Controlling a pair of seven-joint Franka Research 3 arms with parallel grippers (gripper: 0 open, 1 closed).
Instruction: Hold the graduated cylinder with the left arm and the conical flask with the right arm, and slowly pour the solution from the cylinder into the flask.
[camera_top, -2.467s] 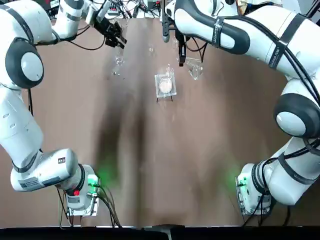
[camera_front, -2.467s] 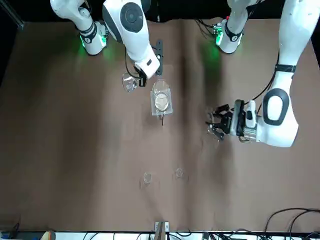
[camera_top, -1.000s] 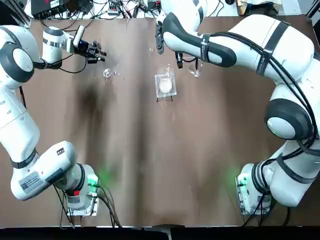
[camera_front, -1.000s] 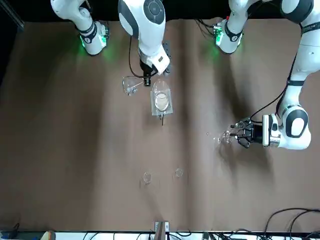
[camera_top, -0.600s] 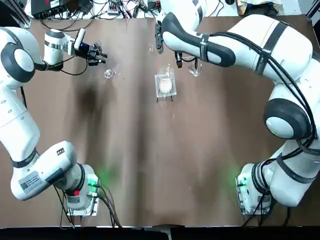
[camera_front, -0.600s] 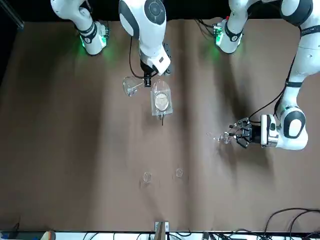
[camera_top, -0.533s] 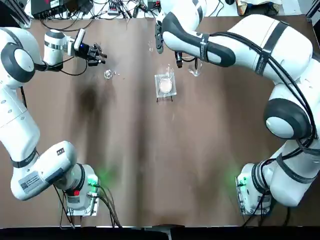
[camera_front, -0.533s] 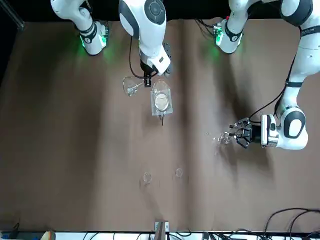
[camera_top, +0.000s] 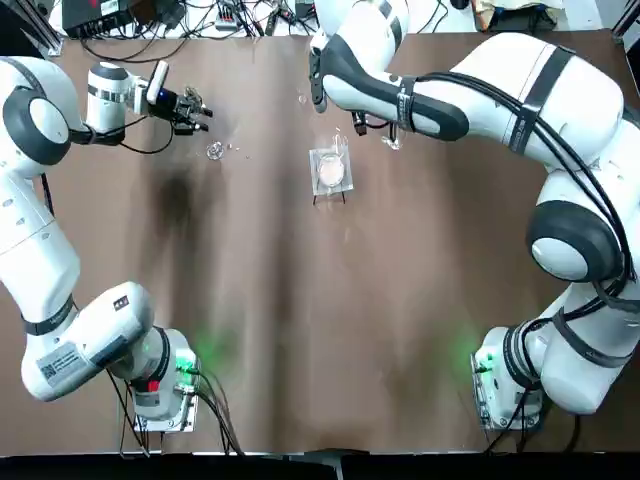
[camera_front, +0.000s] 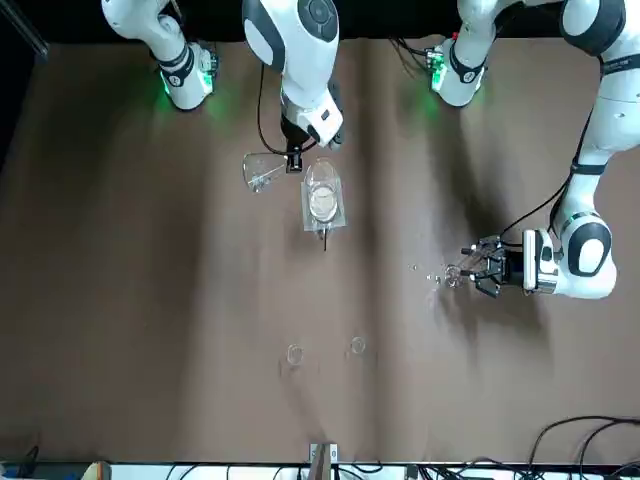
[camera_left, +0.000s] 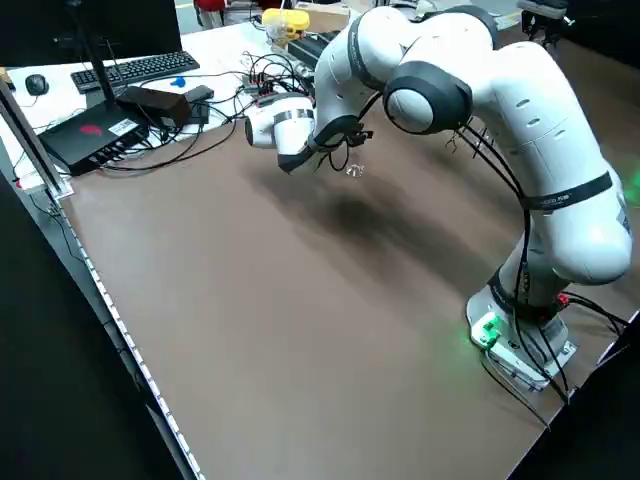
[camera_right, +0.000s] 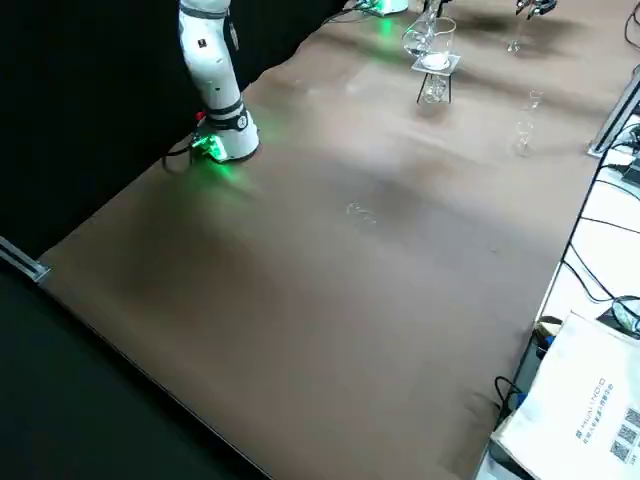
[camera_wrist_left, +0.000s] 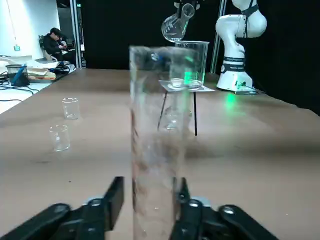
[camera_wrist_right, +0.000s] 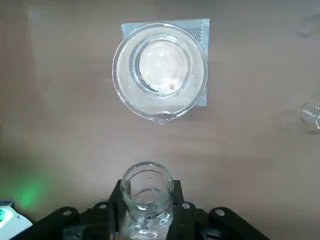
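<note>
The graduated cylinder (camera_wrist_left: 155, 145) is standing upright between the parted fingers of the left end effector (camera_wrist_left: 145, 210), near the far left corner of the surface (camera_top: 300, 320). Well apart from it, the conical flask (camera_wrist_right: 146, 200) is being gripped at the neck by the right end effector (camera_wrist_right: 146, 212), held tilted above the surface just beside the beaker (camera_top: 331, 172) on its stand, near the middle of the far edge. Only the flask is still being held, so pouring is judged already done; the cylinder has been set down. Overhead the cylinder is nearly vanishing against the brown; the left wrist view is showing it plainly, with two small glass vials (camera_wrist_left: 65, 122) beyond.
</note>
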